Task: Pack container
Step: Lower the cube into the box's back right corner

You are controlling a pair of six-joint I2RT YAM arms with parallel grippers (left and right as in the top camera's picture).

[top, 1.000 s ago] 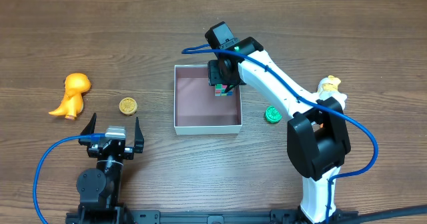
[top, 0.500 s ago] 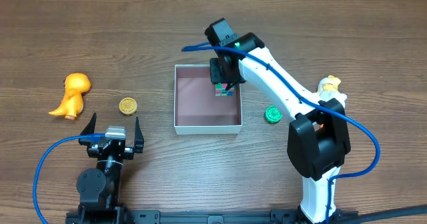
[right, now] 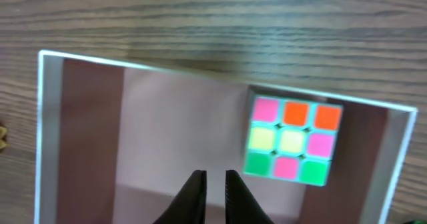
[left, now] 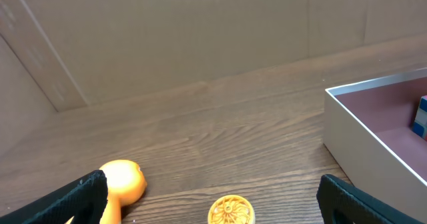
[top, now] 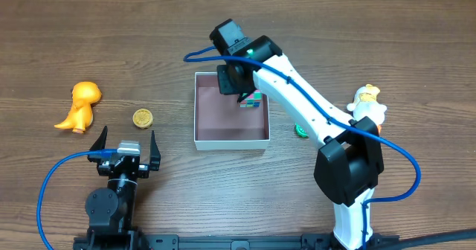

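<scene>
With the puzzle cube [right: 290, 141] lying in the container [right: 50, 117] just ahead-right of the right gripper [right: 213, 184], whose empty fingers are nearly pressed together, placement appears complete; the next move calls for fetching another toy.

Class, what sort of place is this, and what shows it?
Probably a robotics test bench: a white jointed robot arm at a brown wood-grain table, a plain cardboard wall, plus an orange plastic dinosaur toy and a square shallow white-walled box.
</scene>
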